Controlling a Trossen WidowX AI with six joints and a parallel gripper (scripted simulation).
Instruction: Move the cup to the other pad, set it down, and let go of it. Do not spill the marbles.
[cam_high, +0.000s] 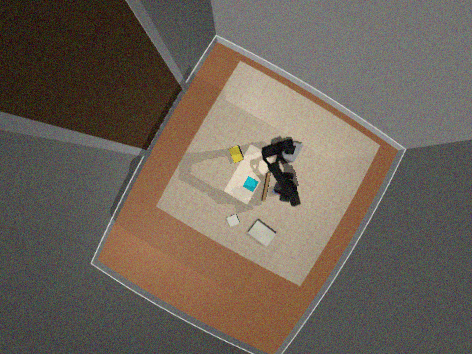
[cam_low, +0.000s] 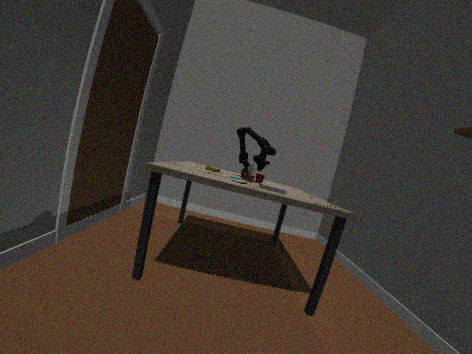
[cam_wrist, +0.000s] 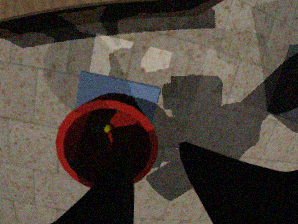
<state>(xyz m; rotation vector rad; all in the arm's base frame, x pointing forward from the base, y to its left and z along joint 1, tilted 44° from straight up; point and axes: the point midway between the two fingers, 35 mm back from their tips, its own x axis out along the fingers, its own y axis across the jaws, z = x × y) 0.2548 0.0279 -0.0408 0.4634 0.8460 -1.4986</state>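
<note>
The red cup (cam_wrist: 61, 142) (cam_low: 260, 178) stands upright over the blue pad (cam_wrist: 92, 90) (cam_high: 275, 191); a yellow marble (cam_wrist: 107, 128) shows inside it. The rest of its contents is too dark to tell. My gripper (cam_wrist: 155, 154) (cam_low: 261, 169) points down at the cup with its fingers apart. In the wrist view the left finger overlaps the cup's near rim and the right finger is to the cup's right, with table between. Nothing is gripped. In the top view the arm hides the cup. A flat cyan square (cam_high: 250, 183) lies on a cream board (cam_high: 239, 188).
A wooden bar (cam_high: 266, 186) (cam_wrist: 50, 12) stands between the cream board and the blue pad. A yellow block (cam_high: 236, 154) (cam_low: 212, 169) is beyond the board. A small white block (cam_high: 233, 220) and a larger pale box (cam_high: 262, 233) (cam_low: 272, 189) are on the table.
</note>
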